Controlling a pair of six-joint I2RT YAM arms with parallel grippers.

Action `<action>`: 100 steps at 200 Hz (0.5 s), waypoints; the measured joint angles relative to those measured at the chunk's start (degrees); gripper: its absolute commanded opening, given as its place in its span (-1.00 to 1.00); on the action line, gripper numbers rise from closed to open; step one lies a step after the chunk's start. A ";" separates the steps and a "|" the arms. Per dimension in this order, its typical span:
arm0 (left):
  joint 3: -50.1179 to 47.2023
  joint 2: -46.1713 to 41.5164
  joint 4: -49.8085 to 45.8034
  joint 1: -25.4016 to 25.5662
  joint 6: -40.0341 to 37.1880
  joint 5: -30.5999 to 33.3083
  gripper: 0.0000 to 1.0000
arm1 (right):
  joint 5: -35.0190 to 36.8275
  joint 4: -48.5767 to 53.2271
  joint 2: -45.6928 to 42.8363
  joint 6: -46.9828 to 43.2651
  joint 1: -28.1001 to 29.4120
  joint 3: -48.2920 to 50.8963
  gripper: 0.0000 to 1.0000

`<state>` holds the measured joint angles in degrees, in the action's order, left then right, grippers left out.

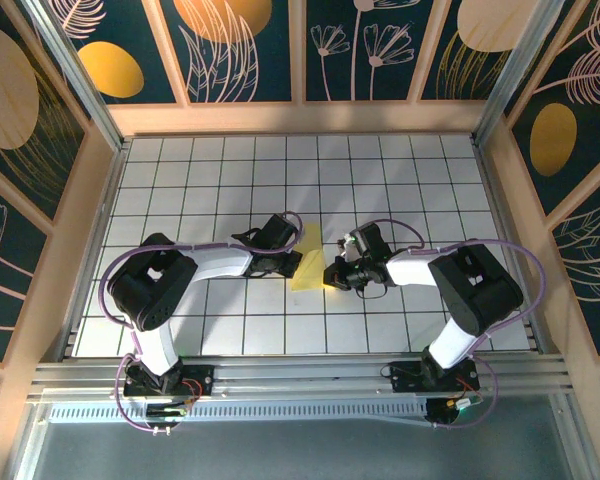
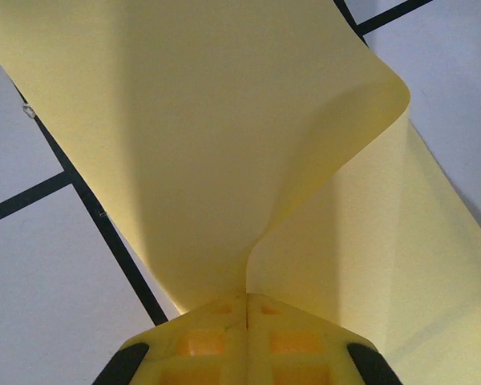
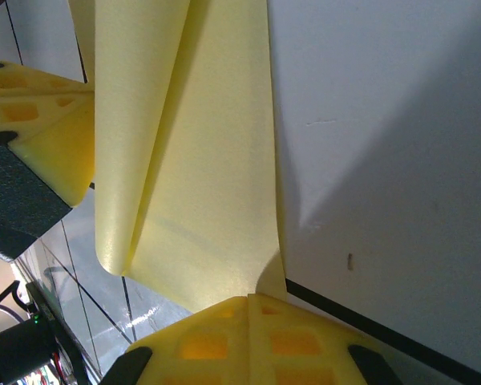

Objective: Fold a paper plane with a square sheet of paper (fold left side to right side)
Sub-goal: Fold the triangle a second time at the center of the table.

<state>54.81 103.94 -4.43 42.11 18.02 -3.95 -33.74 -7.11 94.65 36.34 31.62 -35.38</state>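
The square sheet of paper [image 1: 308, 258] lies mid-worktop [image 1: 230, 170] inside painted walls [image 1: 240, 50]. Its long axis points away from the bases, and the left hand [image 1: 293, 262] and right hand [image 1: 333, 274] flank it equally close. Left wrist: that hand is clamped on the raised flap, which curls rightward. Right wrist: that hand is clamped on the sheet's right side, above white tiles.

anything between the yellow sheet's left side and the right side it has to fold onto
Nothing visible. The left hand is shut on the sheet, and the right hand is shut on it from the opposite side; just paper lies between them.
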 measured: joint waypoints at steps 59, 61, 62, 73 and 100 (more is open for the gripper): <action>0.17 0.50 1.20 0.00 0.00 0.00 -1.00 | -0.33 1.60 -3.02 0.26 0.00 0.00 -1.00; 0.17 0.50 1.20 0.00 0.00 0.00 -1.00 | -0.37 1.57 -3.26 0.26 0.00 0.00 -1.00; 0.17 0.50 1.20 0.00 0.00 0.00 -1.00 | -0.39 1.57 -3.34 0.28 0.00 0.00 -1.00; 0.17 0.52 1.22 0.00 0.00 0.00 -1.00 | -0.70 1.53 -4.70 0.63 0.00 0.00 -1.00; 0.17 0.55 1.22 0.00 0.00 -0.02 -1.00 | -1.31 0.13 -6.45 2.05 0.00 0.00 -1.00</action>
<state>54.98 104.49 -3.20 42.11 18.02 -3.97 -35.05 -6.98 88.20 38.39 31.62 -35.38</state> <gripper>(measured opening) 0.044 0.047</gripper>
